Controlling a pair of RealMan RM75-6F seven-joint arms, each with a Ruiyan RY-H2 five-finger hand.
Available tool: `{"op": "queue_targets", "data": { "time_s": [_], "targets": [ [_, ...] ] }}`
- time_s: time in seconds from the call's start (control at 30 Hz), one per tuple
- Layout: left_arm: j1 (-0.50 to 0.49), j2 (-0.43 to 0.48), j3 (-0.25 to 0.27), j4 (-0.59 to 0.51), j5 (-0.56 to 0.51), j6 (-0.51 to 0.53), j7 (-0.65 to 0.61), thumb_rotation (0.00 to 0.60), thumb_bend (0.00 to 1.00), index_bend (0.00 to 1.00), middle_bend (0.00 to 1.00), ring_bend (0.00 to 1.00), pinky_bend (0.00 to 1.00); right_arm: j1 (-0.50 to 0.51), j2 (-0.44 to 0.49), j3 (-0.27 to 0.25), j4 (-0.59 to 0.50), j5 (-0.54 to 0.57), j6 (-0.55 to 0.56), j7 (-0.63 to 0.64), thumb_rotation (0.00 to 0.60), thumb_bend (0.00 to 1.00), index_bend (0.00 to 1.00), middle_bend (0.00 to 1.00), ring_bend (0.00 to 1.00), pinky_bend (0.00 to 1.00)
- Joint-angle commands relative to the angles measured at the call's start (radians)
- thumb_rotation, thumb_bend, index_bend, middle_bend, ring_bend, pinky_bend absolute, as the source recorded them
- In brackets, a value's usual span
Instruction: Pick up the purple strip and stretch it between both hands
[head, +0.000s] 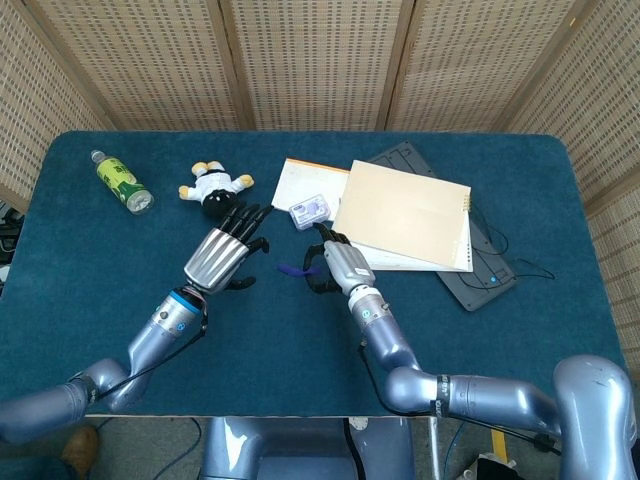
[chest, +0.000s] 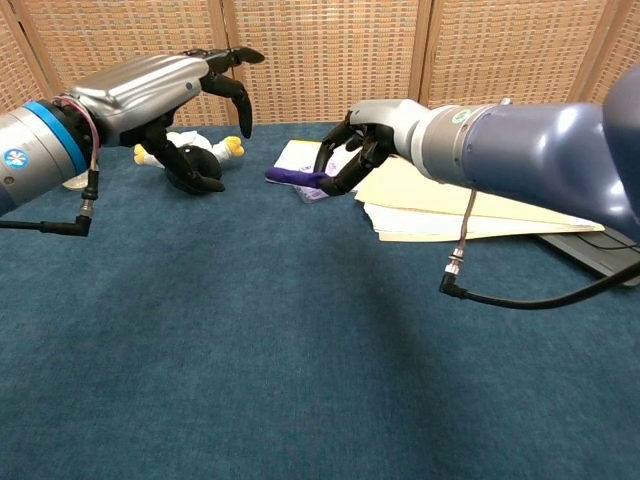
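The purple strip (head: 293, 270) (chest: 292, 177) hangs in the air above the blue table, sticking out to the left of my right hand (head: 335, 264) (chest: 362, 145), which pinches its right end between dark fingers. My left hand (head: 222, 256) (chest: 170, 95) is raised just left of the strip's free end, fingers spread apart and holding nothing. A small gap separates its fingertips from the strip.
On the table lie a green bottle (head: 122, 181), a black-and-white plush toy (head: 217, 190) (chest: 190, 166), a small clear box (head: 310, 211) on a white pad (head: 300, 180), a cream notebook (head: 405, 212) and a dark keyboard (head: 480, 262). A cable (chest: 500, 300) trails from my right arm.
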Motion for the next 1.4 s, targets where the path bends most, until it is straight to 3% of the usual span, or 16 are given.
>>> {"op": "queue_targets", "data": {
  "time_s": [0.03, 0.37, 1.4],
  "targets": [
    [-0.015, -0.014, 0.004, -0.007, -0.02, -0.016, 0.03, 0.6, 0.17, 0.46, 0.0, 0.0, 0.0, 0.003, -0.002, -0.005, 0.0, 0.001, 0.006, -0.004, 0.6, 0.6, 0.64, 0.08, 0.0, 0.0],
    [-0.051, -0.05, 0.005, -0.019, -0.083, -0.049, 0.069, 0.6, 0.33, 0.46, 0.0, 0.0, 0.0, 0.005, 0.002, -0.022, -0.014, -0.014, 0.025, -0.017, 0.6, 0.6, 0.64, 0.08, 0.0, 0.0],
    [-0.085, -0.123, 0.023, -0.022, -0.17, -0.042, 0.138, 0.6, 0.36, 0.5, 0.0, 0.0, 0.0, -0.004, -0.002, -0.043, -0.006, -0.027, 0.011, 0.001, 0.6, 0.6, 0.65, 0.08, 0.0, 0.0]
  ]
}}
